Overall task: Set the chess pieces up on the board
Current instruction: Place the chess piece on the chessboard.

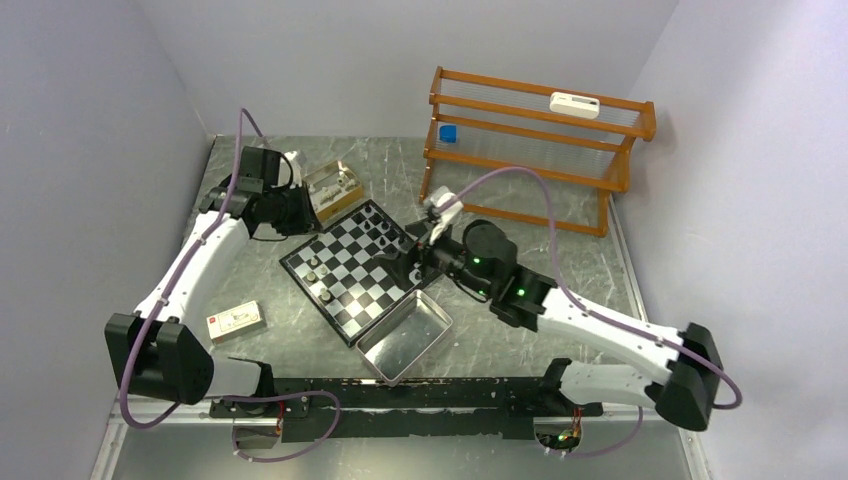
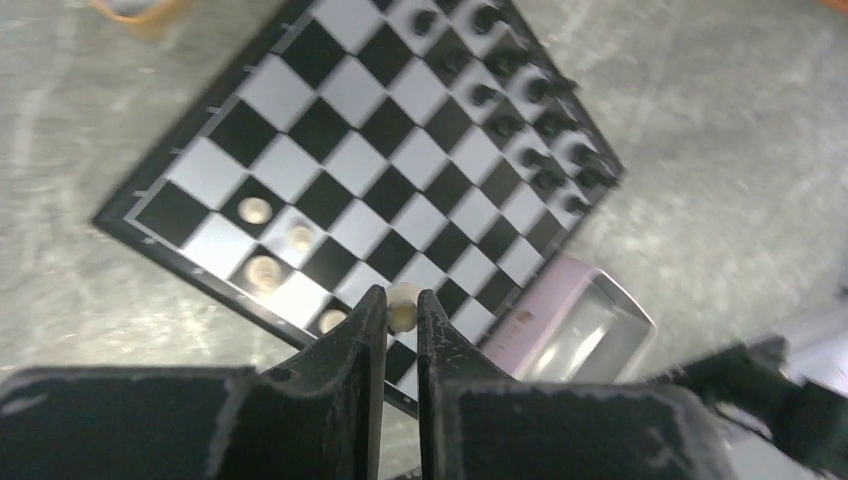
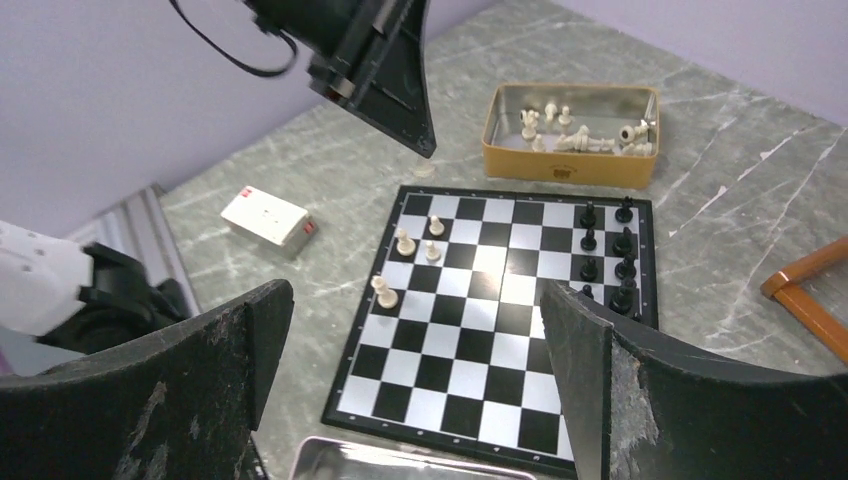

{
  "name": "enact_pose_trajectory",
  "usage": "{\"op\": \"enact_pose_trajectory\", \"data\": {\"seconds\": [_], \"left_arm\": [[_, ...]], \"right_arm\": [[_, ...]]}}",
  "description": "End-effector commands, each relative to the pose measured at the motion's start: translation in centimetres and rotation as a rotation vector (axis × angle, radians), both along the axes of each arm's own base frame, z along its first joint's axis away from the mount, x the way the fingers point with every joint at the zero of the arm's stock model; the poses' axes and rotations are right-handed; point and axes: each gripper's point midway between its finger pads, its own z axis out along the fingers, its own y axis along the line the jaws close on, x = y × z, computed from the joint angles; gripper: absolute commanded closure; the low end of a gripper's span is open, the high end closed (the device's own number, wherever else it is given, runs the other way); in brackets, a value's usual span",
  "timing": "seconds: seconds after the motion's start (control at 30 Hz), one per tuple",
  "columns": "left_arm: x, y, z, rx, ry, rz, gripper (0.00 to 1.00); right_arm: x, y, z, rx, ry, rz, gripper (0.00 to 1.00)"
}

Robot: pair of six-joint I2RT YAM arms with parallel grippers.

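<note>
Left claw (image 2: 402, 298) tight on cream piece (image 2: 403, 310), right claw (image 3: 415, 300) spread wide above board (image 3: 500, 352).

The board (image 3: 480, 340) is black-and-white checkered, centre frame. Cream chess pieces (image 3: 405, 243) stand left, black chess pieces (image 3: 589, 241) right. Gold box (image 3: 565, 168) upper right; bench (image 3: 330, 170) grey, white-veined.

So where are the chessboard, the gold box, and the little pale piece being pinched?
board (image 3: 470, 345), right wrist view, a bare square near its middle.
gold box (image 3: 565, 167), right wrist view, its front wall.
pale piece (image 2: 403, 305), left wrist view, its rounded head.
</note>
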Motion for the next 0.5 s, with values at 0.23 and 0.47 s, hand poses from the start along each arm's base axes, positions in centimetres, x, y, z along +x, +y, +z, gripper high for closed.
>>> {"op": "enact_pose_trajectory", "data": {"seconds": [0.23,0.47], "left_arm": [[4.8,8.7,-6.7,0.303,-0.029,0.362,0.84],[5.6,8.9,-10.7,0.299,0.032,0.424,0.86]], "right_arm": [[-2.1,-6.2,3.7,0.104,0.001,-0.109,0.0],[-3.0,-7.9,4.6,0.13,-0.018,-0.12,0.0]]}}
